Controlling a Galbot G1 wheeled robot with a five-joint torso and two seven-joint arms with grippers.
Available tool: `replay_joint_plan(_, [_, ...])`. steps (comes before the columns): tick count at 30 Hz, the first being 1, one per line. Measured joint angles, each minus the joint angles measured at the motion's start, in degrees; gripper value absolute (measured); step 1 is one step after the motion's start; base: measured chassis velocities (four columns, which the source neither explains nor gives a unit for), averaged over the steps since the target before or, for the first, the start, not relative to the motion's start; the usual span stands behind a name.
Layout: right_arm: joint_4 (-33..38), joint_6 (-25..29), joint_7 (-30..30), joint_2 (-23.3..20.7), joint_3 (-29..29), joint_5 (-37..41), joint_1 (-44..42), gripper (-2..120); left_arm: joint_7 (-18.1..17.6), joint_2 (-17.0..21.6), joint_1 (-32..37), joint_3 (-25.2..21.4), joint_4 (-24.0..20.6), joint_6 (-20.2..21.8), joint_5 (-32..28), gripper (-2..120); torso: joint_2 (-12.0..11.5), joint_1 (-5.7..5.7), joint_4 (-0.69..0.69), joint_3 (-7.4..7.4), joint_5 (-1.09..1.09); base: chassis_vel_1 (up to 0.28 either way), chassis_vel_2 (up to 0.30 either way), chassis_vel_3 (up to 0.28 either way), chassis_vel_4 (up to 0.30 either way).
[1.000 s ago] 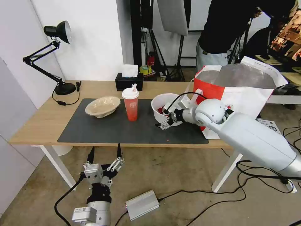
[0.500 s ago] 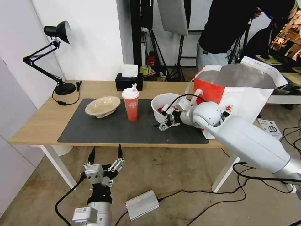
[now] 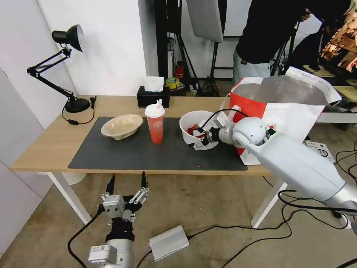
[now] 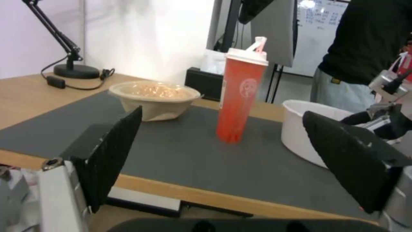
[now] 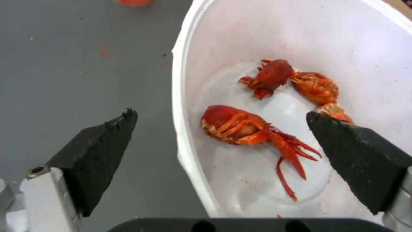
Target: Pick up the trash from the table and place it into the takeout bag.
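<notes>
Right gripper (image 3: 200, 143), as I see it from the head camera, sits at the near rim of the white bowl (image 3: 193, 121), which rests on the dark grey mat (image 3: 122, 154) of the table (image 3: 44, 145). My right wrist camera shows its 2 black fingers (image 5: 98, 151) spread wide and straddling the bowl's wall (image 5: 184, 129), 1 finger outside above the mat and 1 inside, with nothing clamped between them. Red crayfish shells (image 5: 244, 127) lie on the bowl's floor. The red cup (image 3: 155, 124) with its white lid stands upright on the mat, between the white bowl and the beige pulp bowl (image 3: 121, 126), apart from both. The takeout bag (image 3: 297, 111) stands open on the table's right end, just beside the white bowl, its silver lining showing. My left gripper (image 3: 127, 186) hovers just in front of the table's front edge, above the height of its top, fingers wide apart and holding nothing; its wrist camera looks across the mat at the pulp bowl (image 4: 154, 100), the cup (image 4: 240, 96) and the white bowl (image 4: 309, 129). A black lamp (image 3: 67, 67) and a black tissue box (image 3: 152, 97) stand along the far edge.
</notes>
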Motion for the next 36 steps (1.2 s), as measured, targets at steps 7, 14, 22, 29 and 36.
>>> replay_joint_plan(7, [-0.6,0.0,0.1,-0.4,-0.7,0.4,0.3,100,0.0,0.0,0.2,1.0,0.1,-0.2,0.4,100,0.0,0.0,-0.01,0.0,0.0,0.0,0.0,0.0,0.0])
replay_joint_plan(14, [-1.7,0.0,0.3,0.5,-0.8,0.3,0.4,100,0.0,0.0,0.3,1.0,0.1,-0.2,0.4,100,0.0,0.0,0.0,0.0,0.0,0.0,0.0,0.0,0.0])
replay_joint_plan(22, [-3.1,0.0,0.5,1.0,-0.8,-0.1,0.2,100,0.0,0.0,0.3,1.4,0.5,-0.3,0.4,100,0.0,0.0,-0.01,0.0,0.0,0.0,0.0,0.0,0.0])
replay_joint_plan(29, [-4.1,0.0,1.0,1.7,-0.7,-0.2,0.2,92,-0.1,0.0,0.0,1.8,1.0,-0.3,0.4,100,0.0,0.0,-0.01,-0.01,0.0,0.0,0.0,0.0,0.0])
replay_joint_plan(36, [-4.8,0.0,1.0,2.1,-0.7,-0.1,0.3,68,-0.1,0.0,-0.5,2.6,1.9,-0.3,0.4,100,0.0,0.0,0.0,-0.01,-0.01,0.0,0.0,0.0,0.0])
